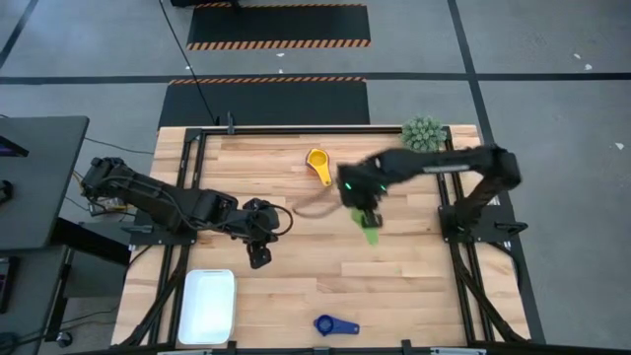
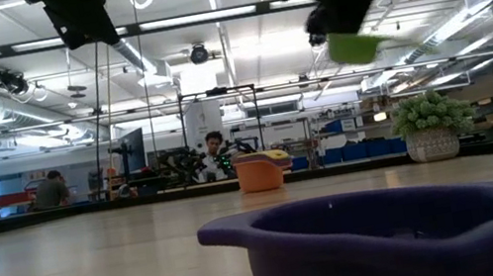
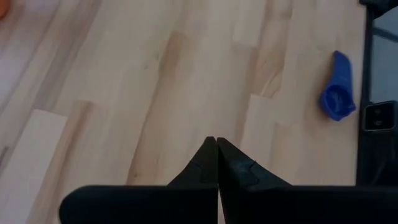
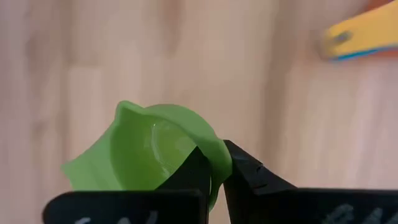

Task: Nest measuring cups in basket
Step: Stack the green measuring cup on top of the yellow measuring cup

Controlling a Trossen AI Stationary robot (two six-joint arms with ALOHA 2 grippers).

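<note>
The right gripper [image 4: 214, 163] pinches the green cup [image 4: 152, 152] by its thin rim, which is probably light, stiff and slippery; the left gripper [image 3: 216, 155] is clenched on nothing.

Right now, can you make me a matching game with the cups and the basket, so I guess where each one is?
Things:
1. green cup
2. yellow cup
3. blue cup
4. basket

Places:
A. lying on the table at its near edge, nobody touching it
B. empty, at the near left corner of the table
C. pinched by its rim in the right hand, lifted off the table
D. resting in the orange cup at the far side of the table, well left of the potted plant

Pairs: 1-C, 2-D, 3-A, 4-B
</note>
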